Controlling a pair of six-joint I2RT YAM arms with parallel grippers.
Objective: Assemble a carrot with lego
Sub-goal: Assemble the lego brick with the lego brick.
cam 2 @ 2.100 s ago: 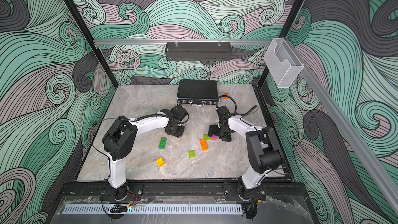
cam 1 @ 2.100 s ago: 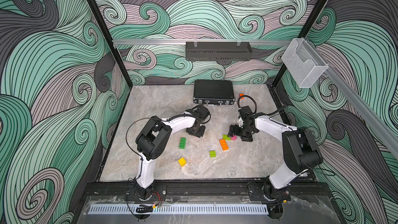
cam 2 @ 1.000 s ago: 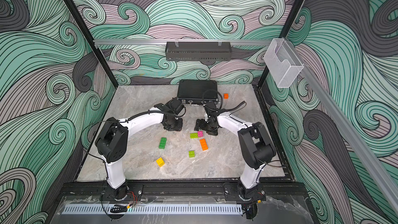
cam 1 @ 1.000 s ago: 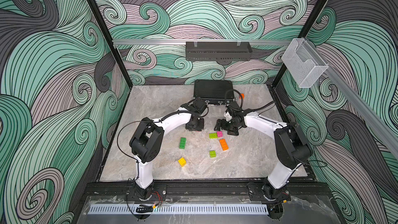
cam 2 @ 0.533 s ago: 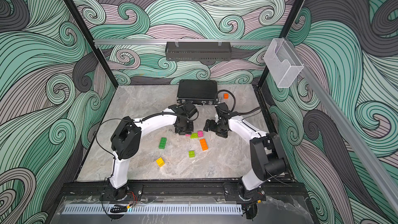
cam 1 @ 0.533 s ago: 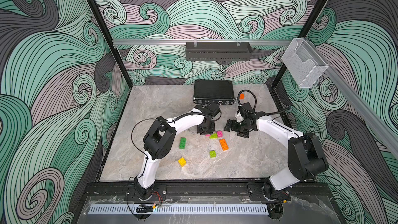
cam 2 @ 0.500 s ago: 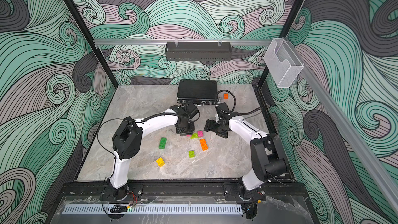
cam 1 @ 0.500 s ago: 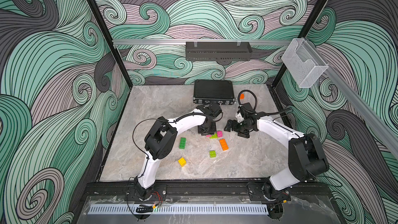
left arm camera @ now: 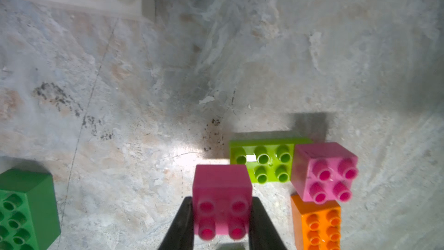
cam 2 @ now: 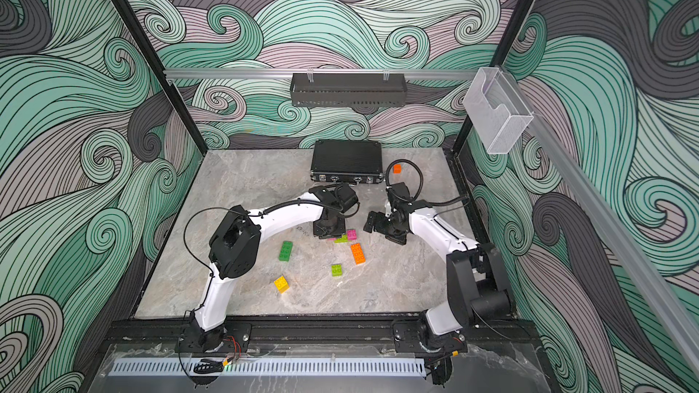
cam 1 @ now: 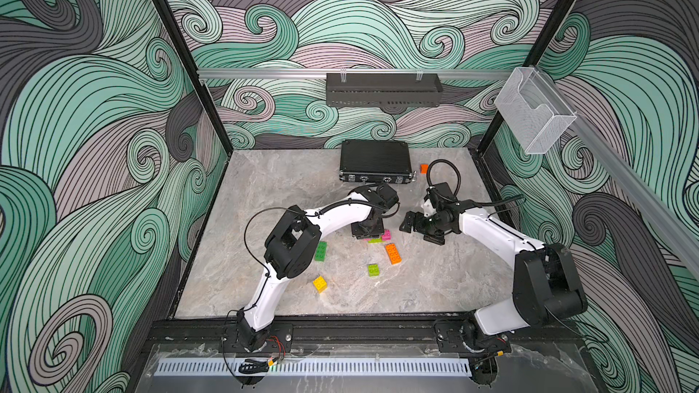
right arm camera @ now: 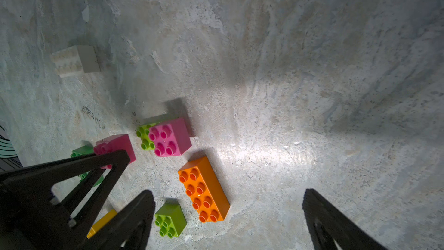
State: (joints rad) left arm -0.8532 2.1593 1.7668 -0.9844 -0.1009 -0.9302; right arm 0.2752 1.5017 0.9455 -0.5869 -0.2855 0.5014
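Gripping a pink brick [left arm camera: 222, 200] by two opposite sides, your left jaws are closed firmly on it, just beside a lime brick [left arm camera: 262, 162] that carries the second pink brick [left arm camera: 324, 171] on one end. Your right jaws stand wide apart with nothing between them, over the counter [cam 1: 264, 190] near the orange brick [right arm camera: 204, 188]. Around these lie the small lime brick [right arm camera: 170, 220], yellow brick [cam 1: 320, 283], dark green brick [cam 1: 320, 251] and white brick [right arm camera: 77, 61], all loose. At the back the black case [cam 1: 374, 162] lies shut, its contents hidden, with a small orange cube [cam 1: 424, 168] just beside it.
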